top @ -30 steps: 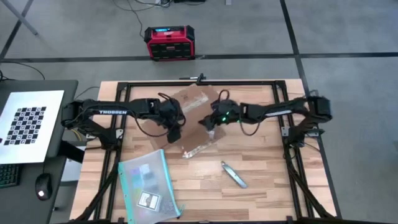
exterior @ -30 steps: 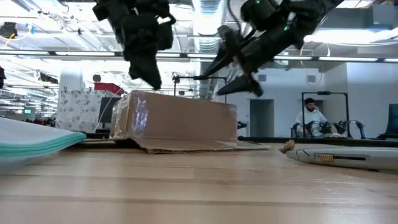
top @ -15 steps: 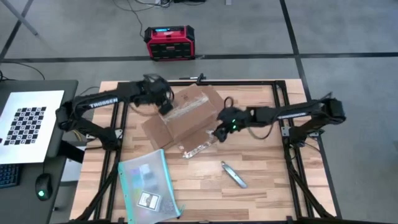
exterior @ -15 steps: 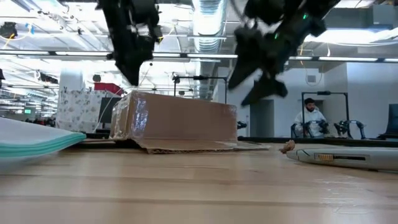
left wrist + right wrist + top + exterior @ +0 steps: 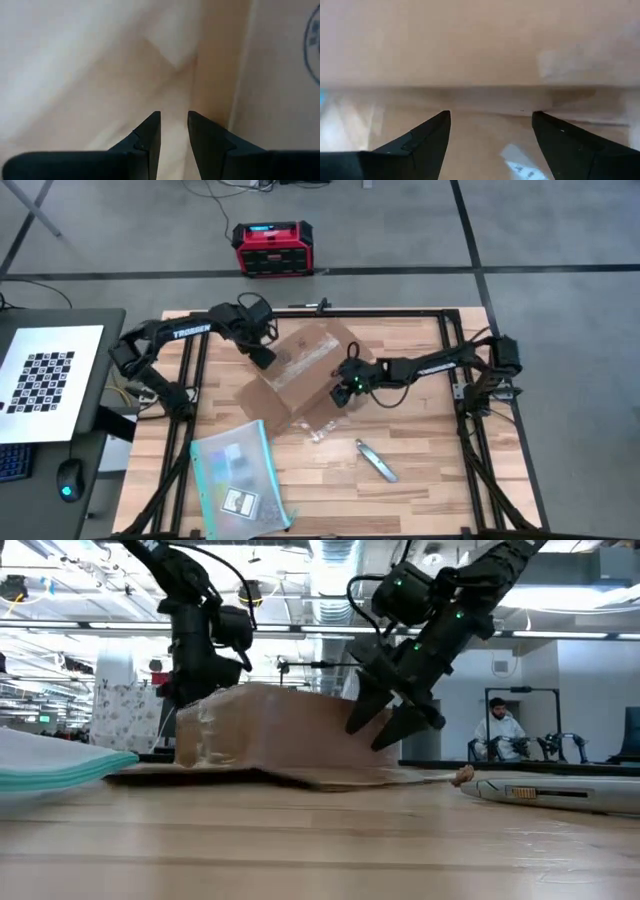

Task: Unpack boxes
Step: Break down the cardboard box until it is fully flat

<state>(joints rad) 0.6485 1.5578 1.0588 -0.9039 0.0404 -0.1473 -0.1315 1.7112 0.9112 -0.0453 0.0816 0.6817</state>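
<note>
On the wooden table (image 5: 420, 470), the brown cardboard box (image 5: 300, 370) sat toward the far middle, with the left gripper (image 5: 264, 356) at its far-left edge, fingers slightly parted, and the right gripper (image 5: 343, 392) spread wide against its right side.
</note>
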